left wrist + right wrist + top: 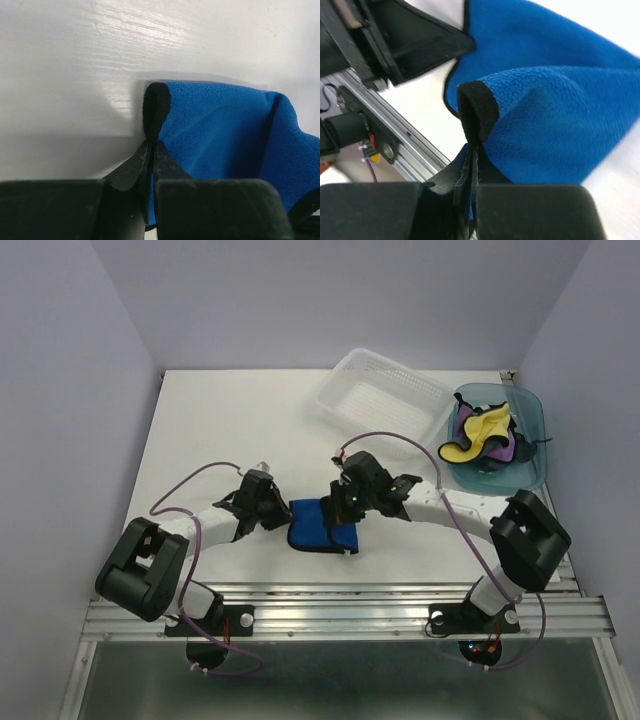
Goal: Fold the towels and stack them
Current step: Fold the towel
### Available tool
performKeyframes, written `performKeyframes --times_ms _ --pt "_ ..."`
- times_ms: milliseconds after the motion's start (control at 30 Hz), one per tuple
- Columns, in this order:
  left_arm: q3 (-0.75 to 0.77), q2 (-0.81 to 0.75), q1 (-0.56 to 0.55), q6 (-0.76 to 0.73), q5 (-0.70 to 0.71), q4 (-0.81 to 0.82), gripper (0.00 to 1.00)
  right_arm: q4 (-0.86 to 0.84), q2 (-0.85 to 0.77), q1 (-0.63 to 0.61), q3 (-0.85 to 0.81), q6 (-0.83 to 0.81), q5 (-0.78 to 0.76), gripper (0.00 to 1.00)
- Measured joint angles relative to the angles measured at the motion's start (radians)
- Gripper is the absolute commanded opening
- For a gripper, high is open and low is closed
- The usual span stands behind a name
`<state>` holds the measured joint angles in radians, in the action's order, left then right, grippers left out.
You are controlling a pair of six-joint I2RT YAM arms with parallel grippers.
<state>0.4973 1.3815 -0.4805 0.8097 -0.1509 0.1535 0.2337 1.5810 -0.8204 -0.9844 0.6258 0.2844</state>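
A bright blue towel [316, 526] with a black hem lies partly folded on the white table, between my two grippers. My left gripper [285, 513] is shut on its left edge; in the left wrist view the hem [156, 107] loops up out of the closed gripper [151, 146], with the cloth [220, 130] spread to the right. From the right side, my right gripper [342, 527] is shut on another hemmed corner [477, 107], pinched in the gripper [471, 149]. More towels, one yellow [482, 430] and one purple [506, 448], sit crumpled in the teal bin [536, 420].
A clear white slotted basket [380, 390] stands at the back, left of the teal bin. The metal rail [340, 612] runs along the near table edge, close in front of the towel. The left arm's wrist [400, 40] shows in the right wrist view.
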Motion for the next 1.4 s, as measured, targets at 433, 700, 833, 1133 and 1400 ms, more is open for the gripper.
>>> performKeyframes --times_ms 433,700,833,1133,1400 --pt "-0.023 -0.003 -0.003 0.021 -0.012 0.039 0.00 -0.153 0.165 -0.045 -0.098 0.092 0.019 0.01" --pt "-0.031 -0.011 -0.003 0.030 -0.012 0.042 0.00 -0.216 0.230 -0.051 -0.125 0.135 0.020 0.01" --pt "-0.031 -0.011 -0.003 0.032 -0.011 0.041 0.00 -0.229 0.256 -0.051 -0.137 0.150 0.015 0.01" --pt "-0.031 -0.019 -0.003 0.038 -0.008 0.026 0.06 -0.251 0.306 -0.051 -0.152 0.180 -0.018 0.02" --pt "-0.031 -0.047 -0.003 0.038 0.010 -0.026 0.18 -0.264 0.362 -0.051 -0.154 0.202 -0.030 0.12"
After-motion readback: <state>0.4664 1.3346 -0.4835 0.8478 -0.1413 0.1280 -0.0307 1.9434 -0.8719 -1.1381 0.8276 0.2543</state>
